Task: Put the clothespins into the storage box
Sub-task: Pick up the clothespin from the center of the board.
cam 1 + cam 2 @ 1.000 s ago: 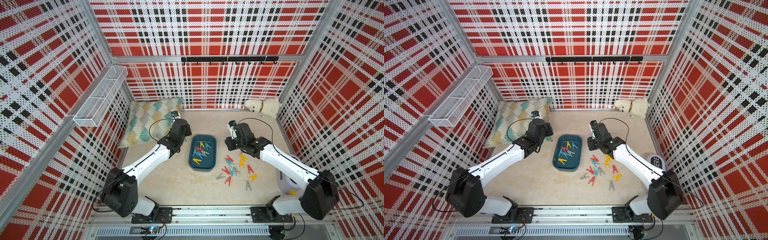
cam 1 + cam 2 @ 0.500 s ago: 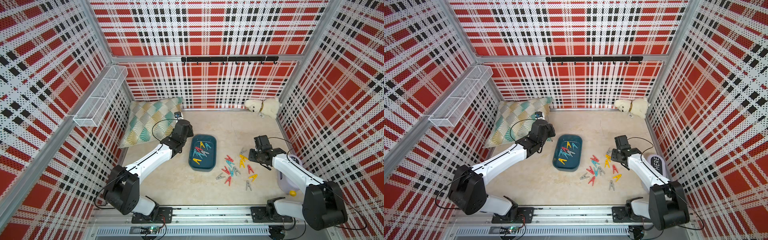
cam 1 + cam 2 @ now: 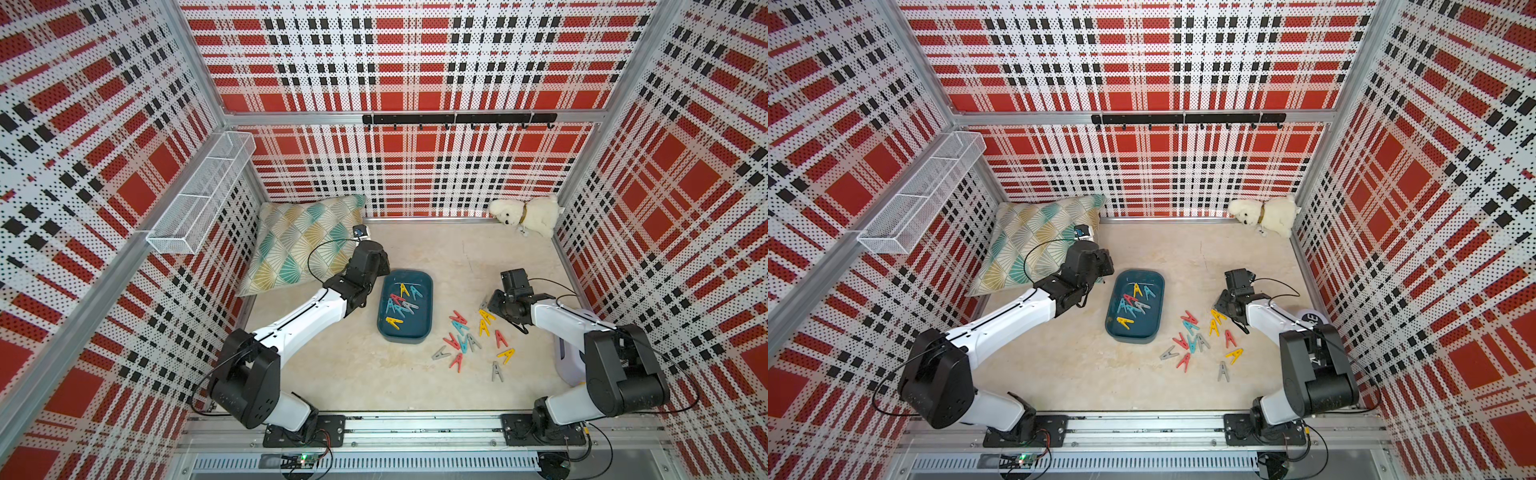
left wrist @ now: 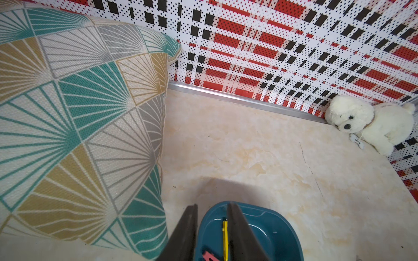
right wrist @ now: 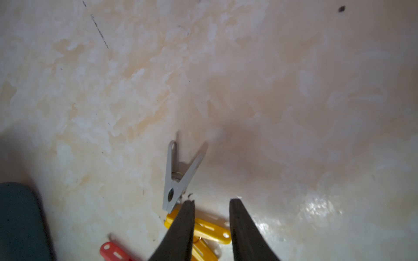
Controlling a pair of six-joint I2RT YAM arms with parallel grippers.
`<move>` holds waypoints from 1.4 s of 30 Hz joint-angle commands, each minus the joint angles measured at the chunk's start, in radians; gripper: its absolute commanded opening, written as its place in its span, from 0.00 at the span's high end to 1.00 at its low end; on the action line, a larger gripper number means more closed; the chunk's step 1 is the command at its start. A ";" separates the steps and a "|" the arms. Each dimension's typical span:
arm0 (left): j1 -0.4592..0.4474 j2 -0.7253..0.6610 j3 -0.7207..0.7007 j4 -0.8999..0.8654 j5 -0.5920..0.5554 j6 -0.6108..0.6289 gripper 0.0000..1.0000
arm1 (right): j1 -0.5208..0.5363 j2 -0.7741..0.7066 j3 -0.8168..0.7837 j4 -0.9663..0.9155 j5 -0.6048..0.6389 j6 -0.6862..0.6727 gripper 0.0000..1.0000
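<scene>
The teal storage box [image 3: 405, 338] lies mid-table with several clothespins [image 3: 401, 301] in it. My left gripper [image 3: 380, 272] sits at its far left corner. In the left wrist view the left gripper [image 4: 212, 206] is part open, high over the table, with the box wall [image 4: 271, 230] and a yellow clothespin [image 4: 225, 237] in view beyond its fingers. Right of the box lie several loose clothespins [image 3: 500, 338]. My right gripper [image 3: 485, 306] hangs low at the far end of that pile. In the right wrist view it [image 5: 211, 202] is open over a yellow clothespin [image 5: 210, 228], beside a grey one [image 5: 178, 178].
A patterned pillow [image 3: 303, 245] leans in the back left corner, close behind the left gripper. A white plush dog [image 3: 525, 216] sits at the back right. A white wire basket [image 3: 199, 199] hangs on the left wall. A white and purple object [image 3: 569, 361] stands beside the right arm.
The right arm has swung away from the box, out to the right and down to the loose pile. The left arm has hardly moved.
</scene>
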 commanded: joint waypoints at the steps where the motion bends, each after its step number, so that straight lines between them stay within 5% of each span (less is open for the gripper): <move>1: -0.003 -0.006 0.021 0.024 -0.003 0.013 0.71 | -0.007 0.013 -0.018 0.087 0.016 0.106 0.67; 42: 0.040 -0.046 -0.022 0.057 0.044 0.020 0.71 | 0.030 0.183 0.140 0.050 0.036 0.121 0.69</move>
